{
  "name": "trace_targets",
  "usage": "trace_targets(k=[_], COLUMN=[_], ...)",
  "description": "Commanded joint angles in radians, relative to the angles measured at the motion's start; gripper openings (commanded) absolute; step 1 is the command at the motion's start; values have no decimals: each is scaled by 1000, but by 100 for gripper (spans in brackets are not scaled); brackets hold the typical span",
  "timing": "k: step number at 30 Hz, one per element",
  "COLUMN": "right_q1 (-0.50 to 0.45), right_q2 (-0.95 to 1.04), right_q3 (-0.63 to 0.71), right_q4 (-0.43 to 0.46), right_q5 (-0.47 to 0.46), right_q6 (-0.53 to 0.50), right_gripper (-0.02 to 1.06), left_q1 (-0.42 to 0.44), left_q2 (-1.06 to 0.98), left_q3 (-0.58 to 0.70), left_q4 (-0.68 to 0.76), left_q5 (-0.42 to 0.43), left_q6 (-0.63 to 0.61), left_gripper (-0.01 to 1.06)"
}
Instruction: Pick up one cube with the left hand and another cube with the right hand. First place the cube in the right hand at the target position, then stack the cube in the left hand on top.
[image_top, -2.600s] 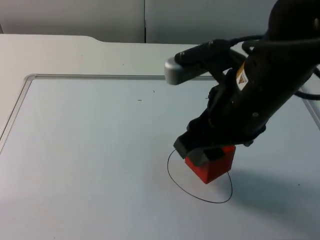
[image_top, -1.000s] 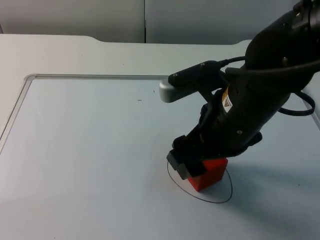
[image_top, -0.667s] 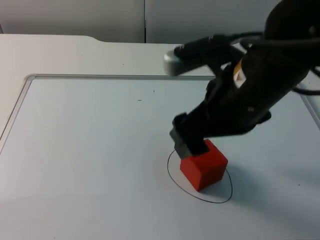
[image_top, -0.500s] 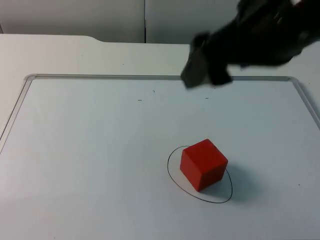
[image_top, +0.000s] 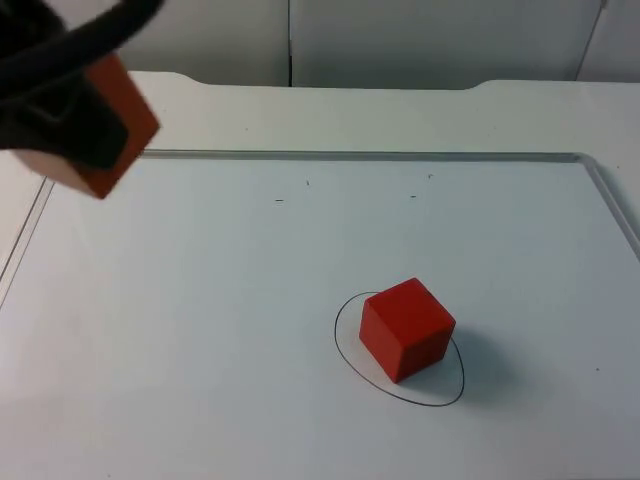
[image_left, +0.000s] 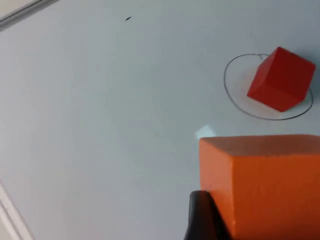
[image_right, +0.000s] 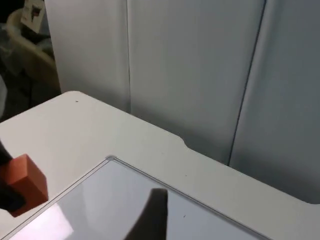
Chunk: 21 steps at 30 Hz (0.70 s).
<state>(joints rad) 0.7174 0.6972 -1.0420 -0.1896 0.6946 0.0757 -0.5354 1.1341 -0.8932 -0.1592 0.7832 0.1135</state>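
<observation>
Near the middle of the white table (image_top: 200, 300), a little toward its right edge, the red cube (image_top: 407, 329) sits alone inside the drawn ring (image_top: 345, 360) that marks the target. So the first placement reads as done. Top view, far left corner: the left gripper (image_top: 60, 120) hangs high over the table's raised border, clamped on the orange cube (image_top: 120, 125), fingers black on either side of it. It is well apart from the red cube.

Left wrist view: the orange cube (image_left: 265, 185) looms close, one black finger (image_left: 202, 217) pressed against its side. Grip looks firm, cube held square. Beyond it, on the table, the red cube (image_left: 281, 79) stands in the ring (image_left: 235, 95), turned at an angle to the held cube.

Right wrist view: this camera looks across the table's far edge to the grey wall (image_right: 200, 65). The orange cube (image_right: 22, 184) shows off at the far side, held aloft. I cannot tell the state of the right gripper's fingers; that arm seems to be waiting, pulled back clear of the work.

Step in hand, as I judge it: carrying the second cube to the stack. Next move calls for bringing the orange cube directly above the red one, turning it to match the red cube's faces, lowering until they touch, then letting go gently.
</observation>
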Motion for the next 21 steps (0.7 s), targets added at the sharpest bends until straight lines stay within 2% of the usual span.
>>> trace_targets(k=[1, 8, 11, 15, 18, 21], right_q1=[4, 4, 4, 4, 4, 4], right_q2=[-54, -124, -124, -124, -124, -124], right_q3=[2, 4, 4, 4, 4, 4], right_q4=[-16, -35, -45, -49, -49, -49], right_q5=[55, 150, 174, 181, 181, 183], right_q6=[-5, -5, -5, -5, -5, -5], right_gripper=[84, 84, 84, 84, 84, 84], left_q1=[-6, -8, -10, -53, -116, -147], left_q2=[99, 410, 501, 624, 713, 746], left_q3=[-69, -248, -310, -402, -478, -495], left_q4=[-84, -331, -382, -367, -316, -301], left_q5=[-15, 5, 33, 61, 58, 37], left_q6=[98, 347, 409, 429, 429, 427], left_gripper=[23, 23, 23, 23, 23, 23])
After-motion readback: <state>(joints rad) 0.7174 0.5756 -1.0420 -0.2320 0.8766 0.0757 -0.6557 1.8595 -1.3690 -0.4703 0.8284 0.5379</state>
